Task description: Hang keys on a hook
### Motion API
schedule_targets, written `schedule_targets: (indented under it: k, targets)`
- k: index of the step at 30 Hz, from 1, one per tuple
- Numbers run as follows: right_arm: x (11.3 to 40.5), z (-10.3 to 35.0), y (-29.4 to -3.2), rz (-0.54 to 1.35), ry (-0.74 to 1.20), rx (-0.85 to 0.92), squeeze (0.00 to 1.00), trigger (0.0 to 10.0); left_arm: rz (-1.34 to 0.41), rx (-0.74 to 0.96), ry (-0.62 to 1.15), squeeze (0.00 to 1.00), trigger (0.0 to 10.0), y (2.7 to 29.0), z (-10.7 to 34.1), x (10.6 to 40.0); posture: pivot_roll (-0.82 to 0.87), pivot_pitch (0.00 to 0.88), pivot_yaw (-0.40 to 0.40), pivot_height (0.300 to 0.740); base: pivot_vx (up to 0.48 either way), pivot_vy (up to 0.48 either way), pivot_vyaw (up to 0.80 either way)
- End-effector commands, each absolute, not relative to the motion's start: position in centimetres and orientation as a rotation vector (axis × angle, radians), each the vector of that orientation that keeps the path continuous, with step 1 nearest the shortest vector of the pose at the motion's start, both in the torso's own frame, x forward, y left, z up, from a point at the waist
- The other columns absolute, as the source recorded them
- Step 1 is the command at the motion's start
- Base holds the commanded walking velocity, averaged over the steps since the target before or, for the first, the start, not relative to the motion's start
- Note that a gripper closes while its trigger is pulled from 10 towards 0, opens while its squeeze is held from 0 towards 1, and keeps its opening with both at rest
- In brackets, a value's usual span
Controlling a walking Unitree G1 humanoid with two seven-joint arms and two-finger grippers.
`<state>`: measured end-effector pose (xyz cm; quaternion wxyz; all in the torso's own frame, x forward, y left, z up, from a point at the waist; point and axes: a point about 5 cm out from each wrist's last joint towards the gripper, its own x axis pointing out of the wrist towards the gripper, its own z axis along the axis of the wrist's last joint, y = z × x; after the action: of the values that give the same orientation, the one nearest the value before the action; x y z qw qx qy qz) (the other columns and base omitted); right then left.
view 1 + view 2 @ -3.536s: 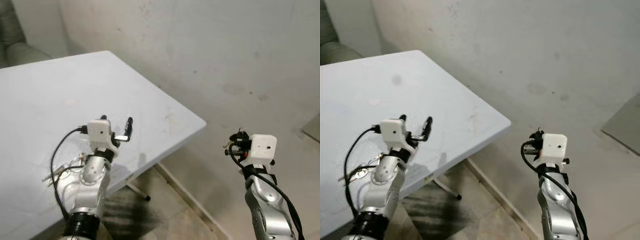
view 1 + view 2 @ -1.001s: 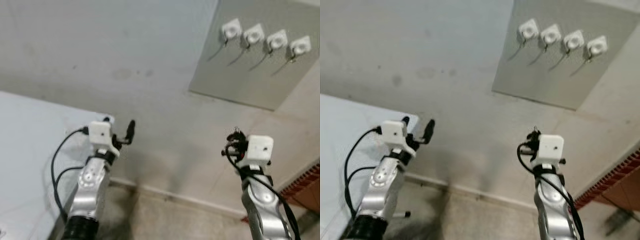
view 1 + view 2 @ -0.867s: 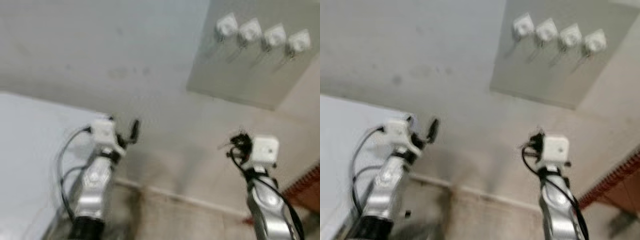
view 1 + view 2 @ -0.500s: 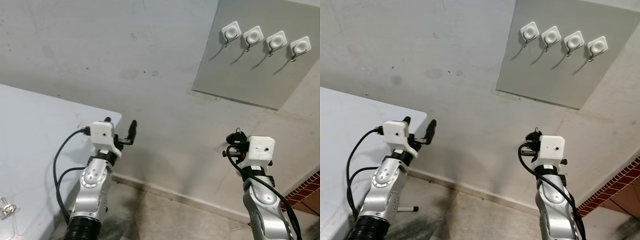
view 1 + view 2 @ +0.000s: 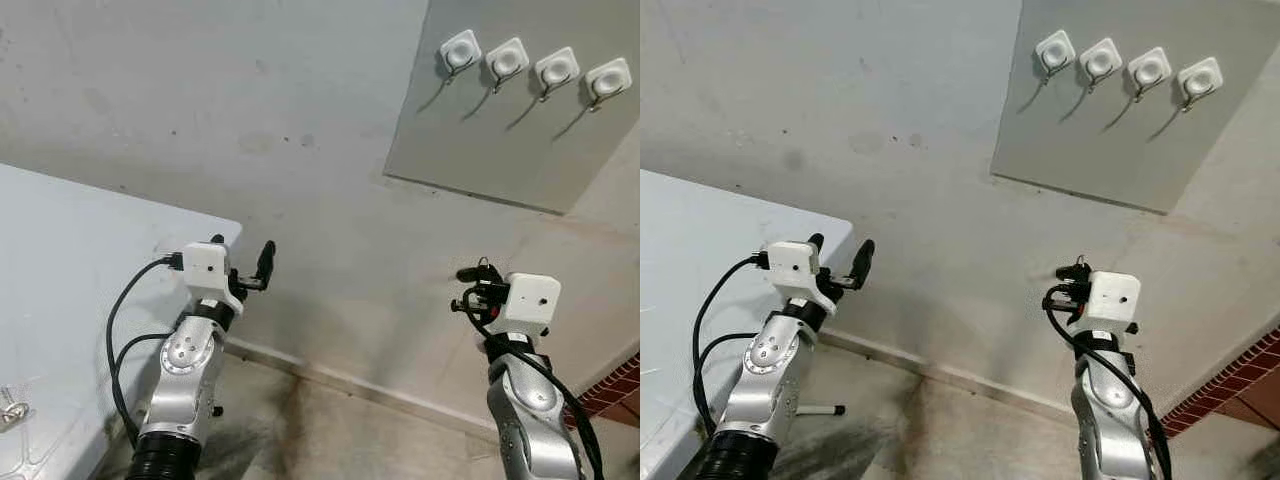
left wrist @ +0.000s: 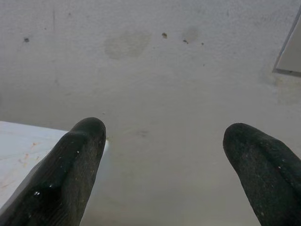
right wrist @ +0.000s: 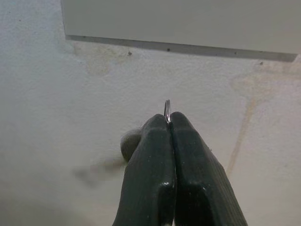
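From the head camera I see my right gripper [image 5: 468, 288] raised in front of a pale wall, its jaws clenched on something small and dark that I take to be the keys [image 5: 478, 268]. The row of four white hooks [image 5: 534, 72] sits on a grey panel [image 5: 490, 150] well above those jaws and slightly to their right. My left gripper [image 5: 243, 262] is raised too, jaws spread and holding nothing, with the corner of the white surface [image 5: 80, 260] just below and behind it; the hooks lie far off to its right, so the right arm is clearly the nearer one.

From the right wrist camera, the two black fingers [image 7: 157, 160] press flat together and a thin metal key ring [image 7: 167, 109] pokes out edge-on past their tips. The panel's lower edge lies ahead, beyond the ring.

From the left wrist camera, the two fingertips [image 6: 80, 155] stand wide apart with bare wall between them.

I judge the coming move is a lift upward, carrying the ring to a hook.
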<state>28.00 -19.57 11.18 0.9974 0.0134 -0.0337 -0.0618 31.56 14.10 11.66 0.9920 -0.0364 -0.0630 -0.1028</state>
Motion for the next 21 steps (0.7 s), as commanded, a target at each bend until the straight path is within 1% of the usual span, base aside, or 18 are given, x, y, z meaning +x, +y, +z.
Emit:
schedule_targets:
  k: [1, 5, 9, 11, 12, 15, 17, 19, 20, 21]
  targets:
    - [27.7, 11.6, -19.8, -0.15, -0.095, 0.034, 0.0, 10.0, -0.224, -0.056, -0.137, 0.0, 10.0, 14.0, 12.3, 31.8, 0.02, 0.078, -0.018, 0.74, 0.0, 0.0, 0.0]
    - [27.5, 11.5, -19.8, -0.16, -0.096, 0.038, 0.0, 10.0, -0.234, -0.052, -0.13, 0.0, 10.0, 14.0, 12.2, 31.9, 0.01, 0.082, 0.0, 0.74, 0.0, 0.0, 0.0]
    - [27.4, 11.3, -19.6, -0.164, -0.099, 0.039, 0.0, 10.0, -0.258, -0.043, -0.127, 0.0, 10.0, 13.9, 12.5, 32.2, 0.01, 0.083, 0.043, 0.74, 0.0, 0.0, 0.0]
    - [27.5, 11.2, -19.6, -0.163, -0.102, 0.035, 0.0, 10.0, -0.274, -0.033, -0.122, 0.0, 10.0, 13.8, 12.6, 32.3, 0.01, 0.082, 0.059, 0.74, 0.0, 0.0, 0.0]
    - [27.6, 11.2, -19.5, -0.157, -0.107, 0.031, 0.0, 10.0, -0.287, -0.027, -0.12, 0.0, 10.0, 13.8, 12.7, 32.4, 0.01, 0.082, 0.079, 0.74, 0.0, 0.0, 0.0]
    - [27.9, 11.3, -19.2, -0.151, -0.116, 0.023, 0.0, 10.0, -0.325, -0.003, -0.117, 0.0, 10.0, 13.8, 12.9, 32.6, 0.01, 0.081, 0.095, 0.74, 0.0, 0.0, 0.0]
    - [28.1, 11.4, -19.0, -0.142, -0.127, 0.018, 0.0, 10.0, -0.34, 0.002, -0.109, 0.0, 10.0, 13.9, 13.1, 32.9, -0.01, 0.074, 0.121, 0.74, 0.0, 0.0, 0.0]
    - [28.2, 11.4, -19.0, -0.14, -0.13, 0.017, 0.0, 10.0, -0.346, 0.004, -0.11, 0.0, 10.0, 14.0, 13.2, 33.0, -0.01, 0.074, 0.121, 0.74, 0.0, 0.0, 0.0]
    - [28.3, 11.5, -18.9, -0.135, -0.137, 0.013, 0.0, 10.0, -0.358, 0.012, -0.111, 0.0, 10.0, 13.8, 13.4, 33.3, -0.01, 0.068, 0.144, 0.74, 0.0, 0.0, 0.0]
    - [28.4, 11.5, -18.9, -0.134, -0.139, 0.013, 0.0, 10.0, -0.363, 0.016, -0.11, 0.0, 10.0, 13.8, 13.4, 33.4, -0.01, 0.069, 0.146, 0.74, 0.0, 0.0, 0.0]
